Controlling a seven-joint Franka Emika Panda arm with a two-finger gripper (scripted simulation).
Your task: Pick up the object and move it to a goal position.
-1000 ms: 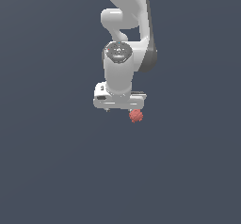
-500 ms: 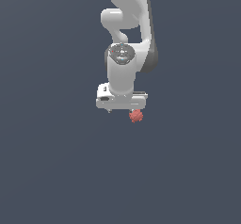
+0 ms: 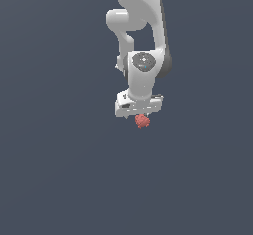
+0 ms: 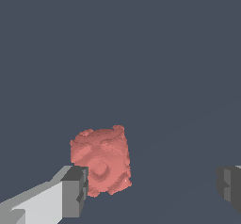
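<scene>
The object [image 3: 143,121] is a small red bumpy lump lying on the dark grey floor, just under the white hand in the exterior view. My gripper [image 3: 140,114] hangs right above it, pointing down. Seen from the wrist, the object [image 4: 101,159] lies close against one dark fingertip [image 4: 75,190], which covers its edge; I cannot tell whether they touch. The other fingertip [image 4: 229,184] stands far off, with bare floor between it and the lump. The gripper [image 4: 153,186] is open and holds nothing.
Only the plain dark grey floor [image 3: 59,179] surrounds the arm. No other objects, containers or edges show in either view.
The hand has shifted toward the exterior view's right and a little lower, so it now sits over the red lump. The lump itself has not moved.
</scene>
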